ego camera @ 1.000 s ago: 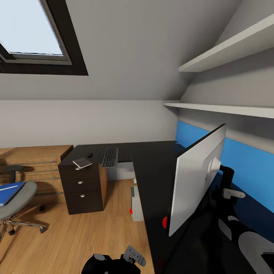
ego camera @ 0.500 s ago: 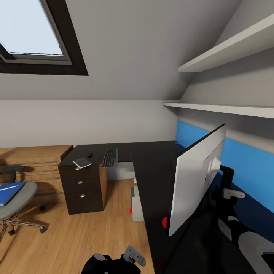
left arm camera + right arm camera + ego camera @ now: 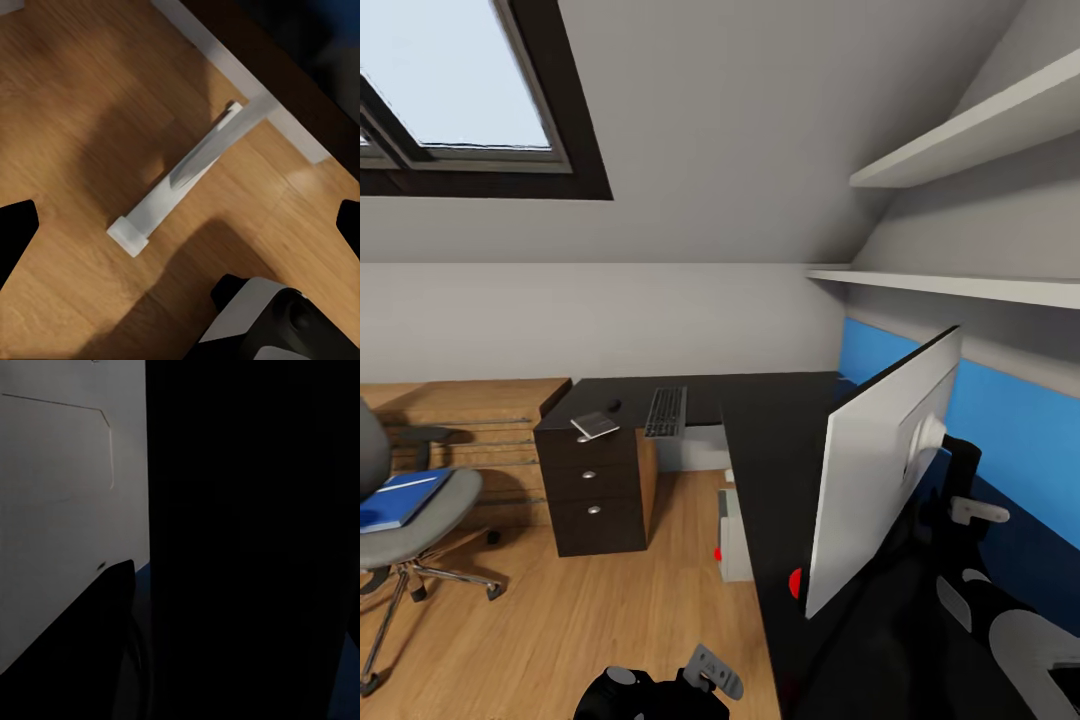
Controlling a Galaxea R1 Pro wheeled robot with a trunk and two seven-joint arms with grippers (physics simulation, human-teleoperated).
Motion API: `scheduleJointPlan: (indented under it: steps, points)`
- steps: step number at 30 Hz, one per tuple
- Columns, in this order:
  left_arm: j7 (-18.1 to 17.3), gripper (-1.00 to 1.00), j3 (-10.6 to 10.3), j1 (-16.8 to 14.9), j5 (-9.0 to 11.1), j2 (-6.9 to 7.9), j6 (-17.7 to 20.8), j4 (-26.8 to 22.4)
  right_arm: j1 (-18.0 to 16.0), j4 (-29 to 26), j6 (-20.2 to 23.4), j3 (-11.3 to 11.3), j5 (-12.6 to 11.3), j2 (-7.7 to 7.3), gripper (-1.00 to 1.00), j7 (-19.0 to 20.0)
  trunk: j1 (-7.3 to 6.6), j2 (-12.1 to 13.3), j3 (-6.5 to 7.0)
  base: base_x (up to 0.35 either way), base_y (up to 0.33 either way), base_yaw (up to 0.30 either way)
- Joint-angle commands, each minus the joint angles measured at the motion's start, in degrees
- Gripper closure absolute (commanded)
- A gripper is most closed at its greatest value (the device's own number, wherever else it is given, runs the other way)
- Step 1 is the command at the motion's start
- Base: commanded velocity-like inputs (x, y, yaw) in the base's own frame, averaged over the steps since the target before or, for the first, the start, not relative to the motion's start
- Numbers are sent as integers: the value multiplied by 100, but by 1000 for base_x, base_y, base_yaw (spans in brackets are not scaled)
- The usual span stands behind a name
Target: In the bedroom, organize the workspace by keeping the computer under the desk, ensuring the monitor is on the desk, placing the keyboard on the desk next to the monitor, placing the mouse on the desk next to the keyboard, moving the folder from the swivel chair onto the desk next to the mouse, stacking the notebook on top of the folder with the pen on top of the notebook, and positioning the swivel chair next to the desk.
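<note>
- In the left wrist view the left gripper (image 3: 180,225) hangs over the wood floor (image 3: 67,112); its two dark fingertips (image 3: 15,229) sit at opposite edges of the picture, wide apart, with nothing between them and touching nothing.
- Below that gripper a white desk leg (image 3: 191,169) slants down to a small foot on the floor, under the dark edge of the desk.
- The right gripper cannot be made out in the dark right wrist view, so whether it is spread or closed cannot be told; that view shows a pale grey panel (image 3: 67,502), probably the monitor's back, beside deep shadow.
- In the head view the monitor (image 3: 880,470) stands on the near wing of the desk (image 3: 770,440), its pale back facing the camera, its long axis running away along the blue wall panel (image 3: 1020,420), a red dot at its lower near corner.
- The keyboard (image 3: 666,411) lies on the far wing, its long axis pointing away towards the back wall.
- The mouse (image 3: 614,405) sits apart from the keyboard on its left, and the notebook (image 3: 595,425) lies just in front of the mouse, above the drawer unit (image 3: 595,490), turned at an angle.
- The computer (image 3: 732,535) stands on the floor under the desk, a red light on its front.
- The swivel chair (image 3: 410,510) stands well apart from the desk at the left, with the blue folder (image 3: 400,498) lying flat on its seat.
</note>
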Motion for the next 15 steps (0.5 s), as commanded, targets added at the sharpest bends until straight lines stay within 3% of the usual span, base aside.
scheduleJointPlan:
  steps: [1, 10, 15]
  points:
    - [10, -100, -9, -7, 37, 4, 36, -5, 2, 27, 9, 14, 14, 43, 100, -16, 0, -3, -8, 0, 0, 43]
    - [12, -100, -9, -7, 37, 4, 36, -5, 2, 27, 9, 11, 14, 43, 100, -16, 0, -3, -8, -3, -7, 9]
    - [12, -100, -9, -7, 37, 4, 36, -5, 2, 27, 9, 11, 14, 42, 100, -16, 0, -3, -8, -93, -205, 0]
